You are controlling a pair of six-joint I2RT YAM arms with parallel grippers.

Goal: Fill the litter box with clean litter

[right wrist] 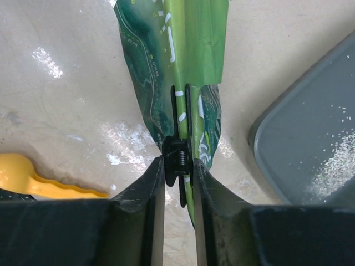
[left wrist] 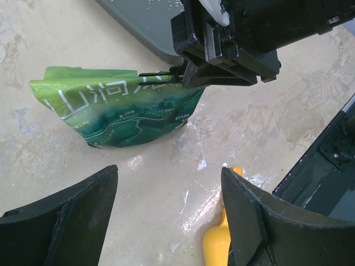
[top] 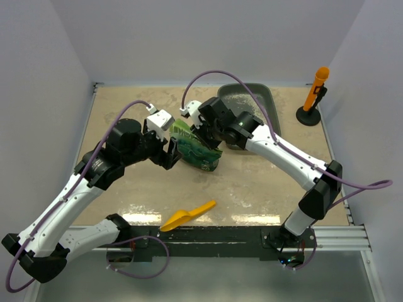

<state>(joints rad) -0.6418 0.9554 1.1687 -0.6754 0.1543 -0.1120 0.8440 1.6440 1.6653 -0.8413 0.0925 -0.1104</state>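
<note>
The dark grey litter box (top: 259,94) lies at the back of the table, empty. The glossy green bag (top: 196,151) stands on the table in front of it, its folded top held by a black spring clip (right wrist: 178,145). My right gripper (right wrist: 178,164) is shut on that clip at the bag's top edge; it also shows in the top view (top: 204,135). My left gripper (left wrist: 169,176) is open and empty, just left of the bag in the top view (top: 171,153), not touching it.
A yellow scoop (top: 187,215) lies near the front edge, below the bag; it also shows in the left wrist view (left wrist: 217,244). An orange brush in a black stand (top: 313,95) stands at the back right. White walls enclose the table.
</note>
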